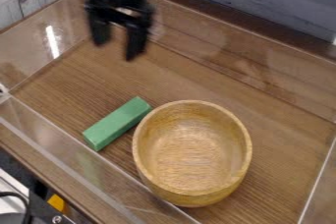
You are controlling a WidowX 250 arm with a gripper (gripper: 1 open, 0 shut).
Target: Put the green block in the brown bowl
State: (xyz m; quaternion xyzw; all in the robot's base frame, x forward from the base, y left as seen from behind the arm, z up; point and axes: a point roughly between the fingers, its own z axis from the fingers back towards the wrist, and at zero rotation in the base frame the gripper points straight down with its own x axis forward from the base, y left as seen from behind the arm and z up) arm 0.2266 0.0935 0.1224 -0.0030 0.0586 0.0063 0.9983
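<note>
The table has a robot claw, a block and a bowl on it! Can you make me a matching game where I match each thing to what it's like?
Things:
1. gripper
2. green block
3. brown bowl

What it's like:
A. round, wooden, nothing inside
B. open, up in the air, toward the back
C. lying flat, just left of the bowl

Pairs: 1-B, 2-C, 3-A

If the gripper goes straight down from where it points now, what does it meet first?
Probably the bare wooden table. The open gripper hangs up and behind the green block, apparently not over it, though depth is hard to judge.
</note>
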